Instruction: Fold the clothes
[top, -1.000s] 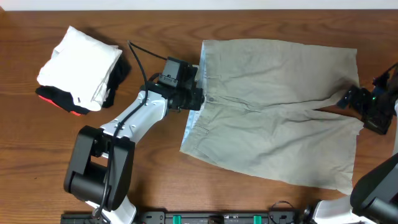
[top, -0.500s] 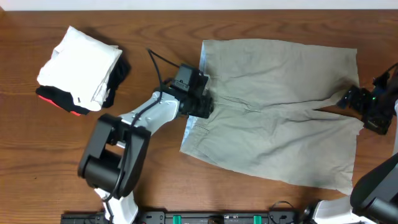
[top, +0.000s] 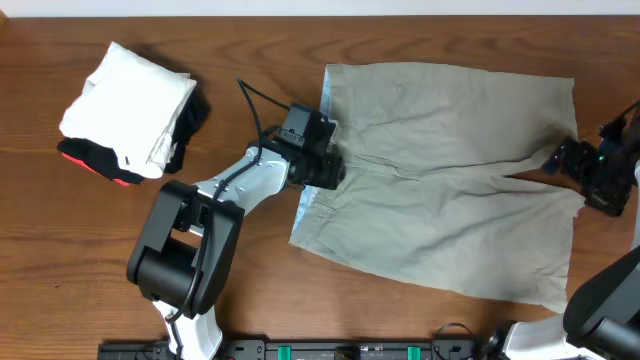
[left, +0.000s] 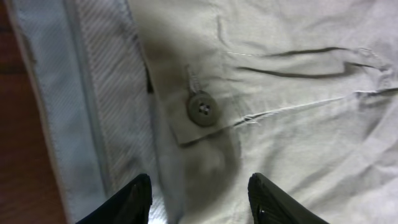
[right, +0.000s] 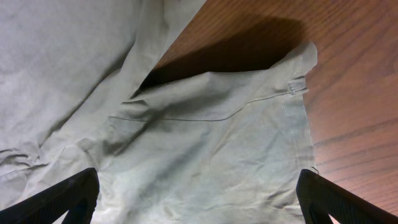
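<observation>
Light khaki cotton trousers (top: 450, 170) lie flat on the brown wooden table (top: 250, 40), waistband (left: 112, 93) left. Left gripper (left: 199, 208), fingers half spread, hovers over the round waistband button (left: 201, 109); right gripper (right: 199, 205), spread wide, over the leg hems (right: 298, 124). Best pinch deep, catching every layer.

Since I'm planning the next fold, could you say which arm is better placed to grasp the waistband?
Probably left: the left gripper is open over the waistband of the trousers, beside the button. The right gripper is open at the opposite leg end.
</observation>
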